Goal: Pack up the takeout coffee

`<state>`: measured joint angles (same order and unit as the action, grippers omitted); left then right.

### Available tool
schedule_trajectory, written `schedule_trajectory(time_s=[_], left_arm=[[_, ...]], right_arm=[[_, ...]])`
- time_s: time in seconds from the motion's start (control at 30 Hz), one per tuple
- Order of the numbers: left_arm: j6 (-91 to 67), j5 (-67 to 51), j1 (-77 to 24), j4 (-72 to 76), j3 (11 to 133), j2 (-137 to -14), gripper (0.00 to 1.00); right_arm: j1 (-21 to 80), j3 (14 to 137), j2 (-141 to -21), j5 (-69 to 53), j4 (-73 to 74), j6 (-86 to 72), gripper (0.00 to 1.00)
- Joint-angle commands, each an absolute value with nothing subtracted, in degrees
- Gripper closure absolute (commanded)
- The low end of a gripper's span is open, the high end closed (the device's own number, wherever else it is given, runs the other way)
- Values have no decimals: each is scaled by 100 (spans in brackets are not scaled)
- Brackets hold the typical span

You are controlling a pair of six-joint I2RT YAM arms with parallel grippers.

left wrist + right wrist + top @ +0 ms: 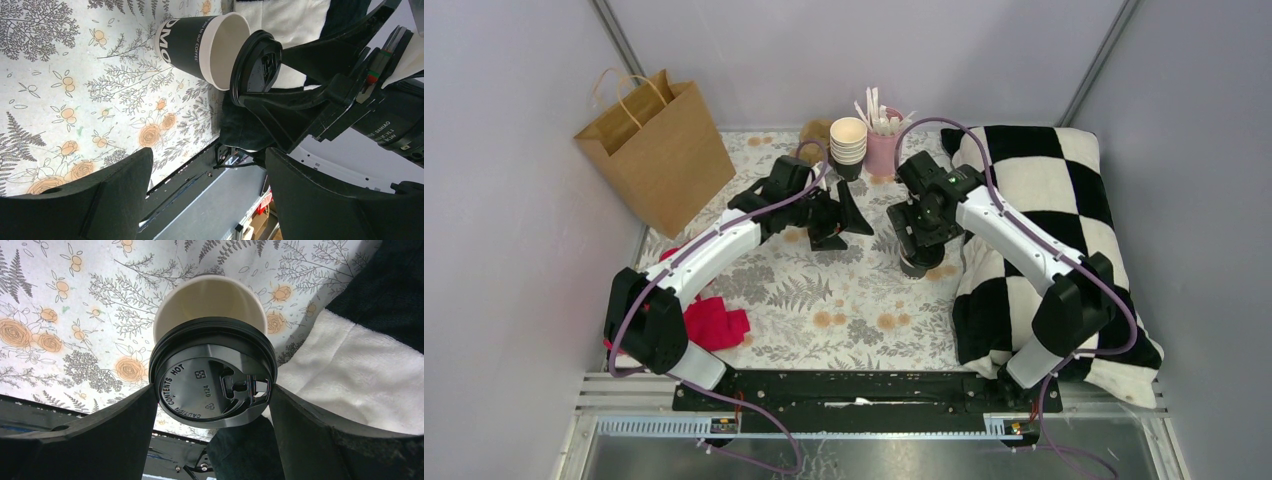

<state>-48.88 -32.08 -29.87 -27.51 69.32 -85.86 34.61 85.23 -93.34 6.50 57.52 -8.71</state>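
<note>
Pillow [1064, 200] flanks cup [200, 45] at 3 o'clock; right end effector [921, 240] grips lid [200, 385] over it; left end effector [209, 152] gapes, empty.

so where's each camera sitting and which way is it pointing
top external: above and behind, looking down on the table; left arm and right arm show whole.
left wrist: on the left arm, looking sideways at the cup and lid; its own open left gripper frames the bottom.
right wrist: looking down past the right gripper, which clamps the lid, into the cup.
Both wrist views share cup and lid.
</note>
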Motion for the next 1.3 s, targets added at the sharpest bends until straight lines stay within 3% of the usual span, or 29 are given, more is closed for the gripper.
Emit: schedule_trajectory(time_s=[0.0, 1.27], left_arm=[[-4755, -3240, -2923, -2729, 7034, -8526, 13], [-4692, -3347, -2800, -2811, 7068, -8505, 13]], right_arm=[[3519, 8834, -9474, 807, 5585, -770, 14], [3540, 8483, -9732, 757, 5302, -771, 11]])
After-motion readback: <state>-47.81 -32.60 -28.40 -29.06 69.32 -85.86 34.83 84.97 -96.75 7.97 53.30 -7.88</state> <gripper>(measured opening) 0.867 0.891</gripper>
